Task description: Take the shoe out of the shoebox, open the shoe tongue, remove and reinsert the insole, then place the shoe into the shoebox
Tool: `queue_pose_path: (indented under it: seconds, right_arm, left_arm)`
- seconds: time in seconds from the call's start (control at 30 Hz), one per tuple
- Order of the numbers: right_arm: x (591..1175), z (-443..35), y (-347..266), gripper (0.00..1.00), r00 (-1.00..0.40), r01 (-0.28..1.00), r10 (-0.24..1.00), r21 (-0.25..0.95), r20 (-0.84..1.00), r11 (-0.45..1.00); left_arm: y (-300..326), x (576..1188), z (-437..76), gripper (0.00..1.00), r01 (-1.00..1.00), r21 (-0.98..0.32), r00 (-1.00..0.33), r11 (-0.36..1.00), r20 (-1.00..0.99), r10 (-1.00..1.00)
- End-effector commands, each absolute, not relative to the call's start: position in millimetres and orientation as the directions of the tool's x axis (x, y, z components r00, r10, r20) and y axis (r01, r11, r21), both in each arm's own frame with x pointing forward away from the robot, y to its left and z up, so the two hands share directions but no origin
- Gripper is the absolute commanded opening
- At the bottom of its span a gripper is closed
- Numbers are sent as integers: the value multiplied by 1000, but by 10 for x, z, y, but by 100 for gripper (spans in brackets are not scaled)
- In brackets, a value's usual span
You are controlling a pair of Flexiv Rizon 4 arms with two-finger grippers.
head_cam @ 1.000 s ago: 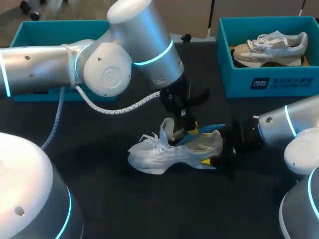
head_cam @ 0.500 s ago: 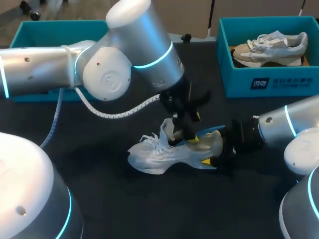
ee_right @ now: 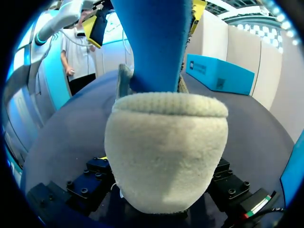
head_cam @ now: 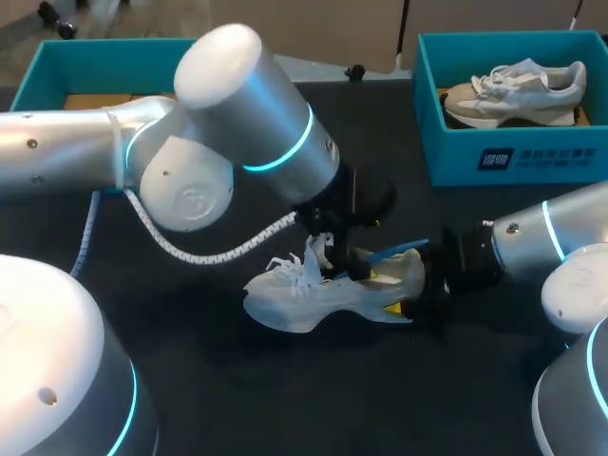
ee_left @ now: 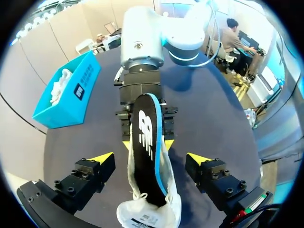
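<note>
Head view takes in the black table (head_cam: 285,399), where my left arm (head_cam: 228,123) sweeps in over the middle and my right arm (head_cam: 560,247) reaches in low from the other side. A second ago the left arm's big joint sat higher and further toward the middle; it has since swung back toward its own side, and the gripper has kept its height over the work.

Two teal boxes stand along the far edge. The left shoebox (head_cam: 57,62) holds no shoe, and the right shoebox (head_cam: 513,157) holds a beige shoe (head_cam: 518,90).

The white shoe (head_cam: 304,299) rests on its sole mid-table, well apart from both boxes. My right gripper (ee_right: 159,183) is clamped on its heel, a yellow tip on each side.

The insole (ee_right: 154,42), black on top and blue underneath, lies along the shoe's opening, with its rear end poking up past the heel collar. My left gripper (ee_left: 150,159) hangs straight over it, fingers spread wide on either side and touching nothing.

I judge the insole is going back in but is not yet seated, and the heel end wants pressing down before the shoe can return to a box.
</note>
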State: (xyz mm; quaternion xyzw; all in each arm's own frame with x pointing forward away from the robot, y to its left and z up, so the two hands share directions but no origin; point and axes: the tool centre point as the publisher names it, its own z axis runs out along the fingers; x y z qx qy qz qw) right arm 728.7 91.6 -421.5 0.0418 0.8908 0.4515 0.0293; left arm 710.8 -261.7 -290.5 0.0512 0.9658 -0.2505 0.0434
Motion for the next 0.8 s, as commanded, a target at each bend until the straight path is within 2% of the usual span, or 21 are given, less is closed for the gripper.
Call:
queue_pose_path:
  seconds: [0.03, 0.37, 0.6, 0.7, 0.8]
  right_arm:
    - [7302, -4245, 900, 0, -995, 48, 102, 805, -15, 591]
    - [7302, -4245, 900, 0, -995, 48, 102, 805, -15, 591]
    - [7302, -4245, 900, 0, -995, 48, 102, 805, -15, 591]
    - [7302, -4245, 900, 0, -995, 48, 102, 805, -15, 591]
    - [7302, -4245, 900, 0, -995, 48, 102, 805, -15, 591]
  left_arm:
    - [-2643, 7098, -2959, 92, 116, -488, -989, 865, -134, 57]
    - [-2733, 7103, -3077, 65, 97, -512, -985, 854, -174, 7]
    - [-2809, 7103, -3208, 59, 68, -521, -986, 851, -164, -21]
    - [-2827, 7118, -3240, 60, 60, -520, -986, 852, -162, -29]
    - [-2840, 7128, -3249, 49, 59, -518, -987, 853, -161, -29]
